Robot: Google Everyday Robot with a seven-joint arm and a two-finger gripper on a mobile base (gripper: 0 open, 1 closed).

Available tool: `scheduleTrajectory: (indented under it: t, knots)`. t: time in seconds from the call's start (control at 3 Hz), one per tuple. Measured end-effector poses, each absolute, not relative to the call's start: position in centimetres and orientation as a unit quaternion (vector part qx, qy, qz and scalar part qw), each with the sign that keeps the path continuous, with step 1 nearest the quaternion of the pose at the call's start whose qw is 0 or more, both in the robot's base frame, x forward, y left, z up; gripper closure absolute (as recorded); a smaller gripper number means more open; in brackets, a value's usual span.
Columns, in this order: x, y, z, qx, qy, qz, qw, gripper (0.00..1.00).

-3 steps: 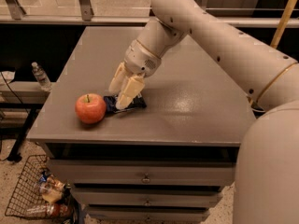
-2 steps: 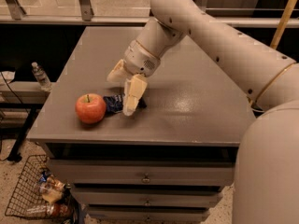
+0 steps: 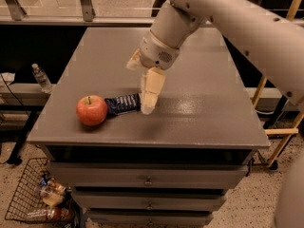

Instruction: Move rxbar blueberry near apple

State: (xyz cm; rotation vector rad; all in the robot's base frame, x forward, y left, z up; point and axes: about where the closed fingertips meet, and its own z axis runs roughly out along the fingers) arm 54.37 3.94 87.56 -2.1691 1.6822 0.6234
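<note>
Since rxbar blueberry lies flat on surface, left end touching apple, placement looks complete. Gripper just above bar's right end, jaws open, holding nothing. Retract straight up; avoid dragging wrapper.

A second ago the tool was down on the snack bar just right of the apple, its fingers already wide apart. Since then it has risen off the table and spread its fingers a little wider. One now hangs over the bar's end farthest from the apple, and the other points down and to the left. The bar, half hidden before, now shows most of its length. The arm has lifted and fills less of the view.
</note>
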Motion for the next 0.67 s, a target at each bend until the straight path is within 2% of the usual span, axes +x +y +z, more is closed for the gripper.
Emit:
scheduleTrajectory:
  t: [0.67]
  knots:
    - [52.2,-9.1,89.6,-0.672,0.695,0.137,0.217,0.00]
